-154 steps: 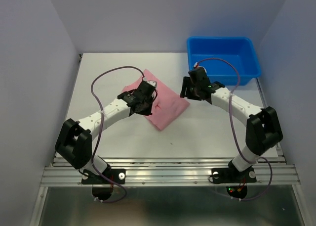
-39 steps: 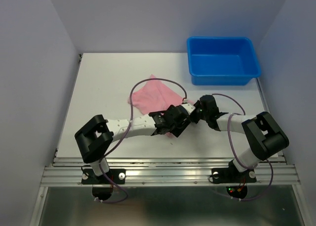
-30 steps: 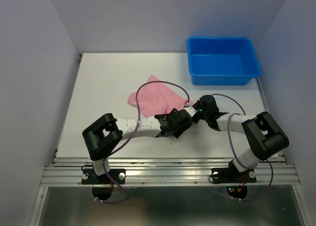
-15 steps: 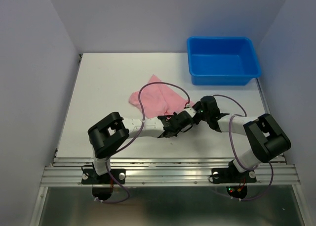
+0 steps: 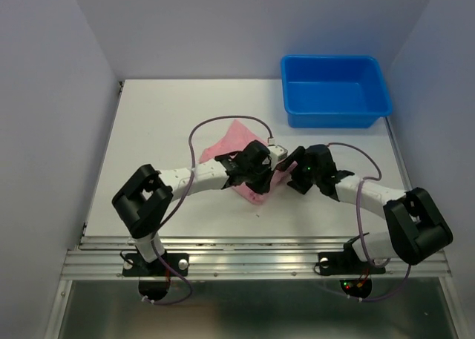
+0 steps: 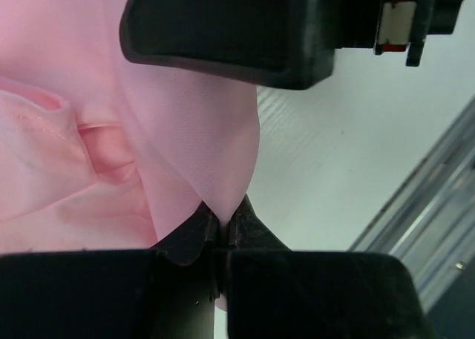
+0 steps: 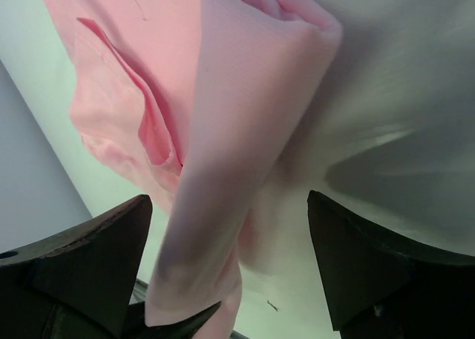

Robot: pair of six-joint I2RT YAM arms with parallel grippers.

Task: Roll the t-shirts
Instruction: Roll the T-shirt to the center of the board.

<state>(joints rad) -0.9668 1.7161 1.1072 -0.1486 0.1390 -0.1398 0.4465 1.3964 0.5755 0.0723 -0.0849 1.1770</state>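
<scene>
The pink t-shirt [image 5: 228, 142] lies crumpled on the white table [image 5: 148, 131], a little in front of the middle, well apart from the blue bin [image 5: 334, 119] at the far right corner. Both grippers meet at its near side.

The left gripper [image 6: 220, 224] has its fingertips pressed together on a thin fold of the fabric. In the left wrist view the cloth rises from this pinch as a smooth, stretched sheet, so it seems the edge is held up from the table. I judge that this grip is there to carry the near edge over the rest of the shirt, which would begin or continue the roll.

The right gripper [image 7: 230, 276] is spread wide. A thick folded ridge of the shirt runs between its two fingers, but neither finger seems to press on it, so it clamps nothing. Probably it stands there to take a new hold on this ridge, or to keep the fold in place while the other side works; which of these I cannot tell.

The left arm [image 5: 197, 177] has its elbow bent near the front left of the table, and its forearm goes to the right, low and almost flat. The right arm [image 5: 371, 194] mirrors it: elbow near the front right, forearm going to the left, close to the surface. The two wrists face each other, just beside one another, over the near part of the shirt
</scene>
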